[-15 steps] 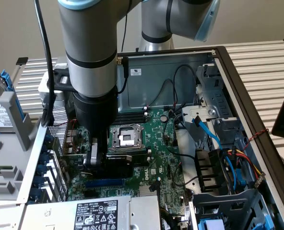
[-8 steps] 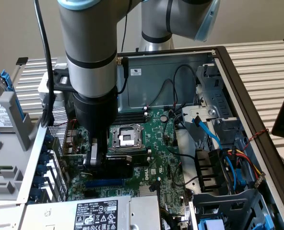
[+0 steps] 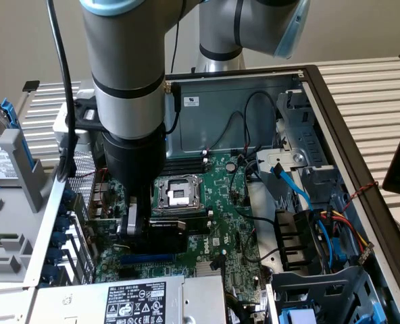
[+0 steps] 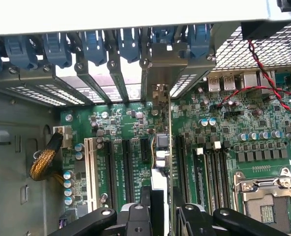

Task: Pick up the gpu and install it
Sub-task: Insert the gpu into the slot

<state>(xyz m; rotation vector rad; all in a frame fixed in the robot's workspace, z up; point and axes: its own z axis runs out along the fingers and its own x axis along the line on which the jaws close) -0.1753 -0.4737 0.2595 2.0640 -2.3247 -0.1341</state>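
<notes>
Exterior view, gripper: the gripper (image 3: 138,226) reaches down into the open case (image 3: 335,108) and pinches the gpu (image 3: 169,236).
Exterior view, gpu: it stands on its edge, low over the motherboard (image 3: 230,202). It is just beside the CPU socket (image 3: 180,192), on the side toward the power supply (image 3: 136,300).
Exterior view, advice: I think the push must go straight down, because the card is already close to the board.
Wrist view, gripper: the fingers (image 4: 135,221) are pressed on both faces of the gpu (image 4: 161,147), which shows edge-on between them.
Wrist view, gpu: it runs from the gripper (image 4: 162,219) to the rear edge of the case. Its bracket (image 4: 159,93) is at an open window between the slot covers (image 4: 94,83).
Wrist view, slots: the black slots (image 4: 128,172) and the white slot (image 4: 91,167) lie parallel to the card.
Wrist view, seating: I cannot tell if the contact edge is already in a slot.
Wrist view, advice: keep the card upright and parallel to the slots, and let the bracket slide flat on the rear wall without catching a neighbour cover. The grip is at one end, so the other end can probably tilt; press evenly.
Wrist view, wire: the red-black wire (image 4: 263,83) is well apart.
</notes>
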